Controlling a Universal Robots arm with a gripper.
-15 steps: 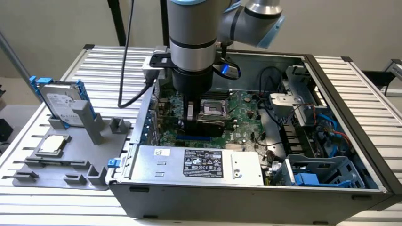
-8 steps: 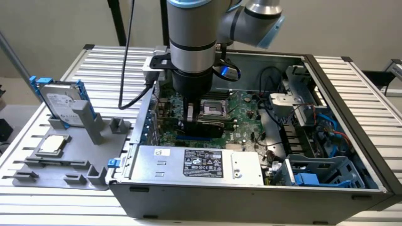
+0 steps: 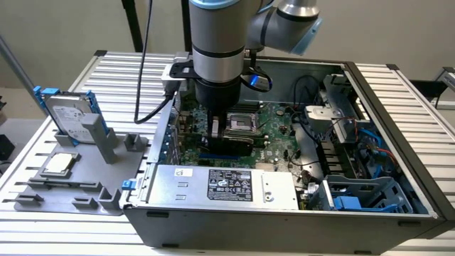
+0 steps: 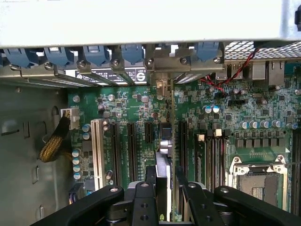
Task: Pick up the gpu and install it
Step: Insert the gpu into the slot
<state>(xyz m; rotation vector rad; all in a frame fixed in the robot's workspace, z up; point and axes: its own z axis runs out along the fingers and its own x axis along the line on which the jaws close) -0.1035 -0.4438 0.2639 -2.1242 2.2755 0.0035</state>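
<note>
While the arm reaches straight down into the open computer case in the middle of the exterior view, its pincer is clenched on the gpu, which stands on its long edge between the two black fingers. In the wrist view the card shows edge-on as a thin vertical strip running from the lower centre of the frame up to its silver end bracket, which sits against the row of rear slot covers with blue clips along the upper part of the frame. The card stands over the green motherboard, in line with the black expansion slots; whether its edge is seated in a slot cannot be told. A white slot lies further to the left of that frame, and the empty CPU socket sits at the lower right.

In the exterior view the pincer and card are low over the board at the centre of the frame, just left of the socket. A silver power supply with a black label lies along the case's near side, and a blue drive cage fills the lower right corner of the case. On the slatted worktop at the left of the frame, a grey fixture tray holds an upright hard drive in a blue frame and a small square silver CPU chip.
</note>
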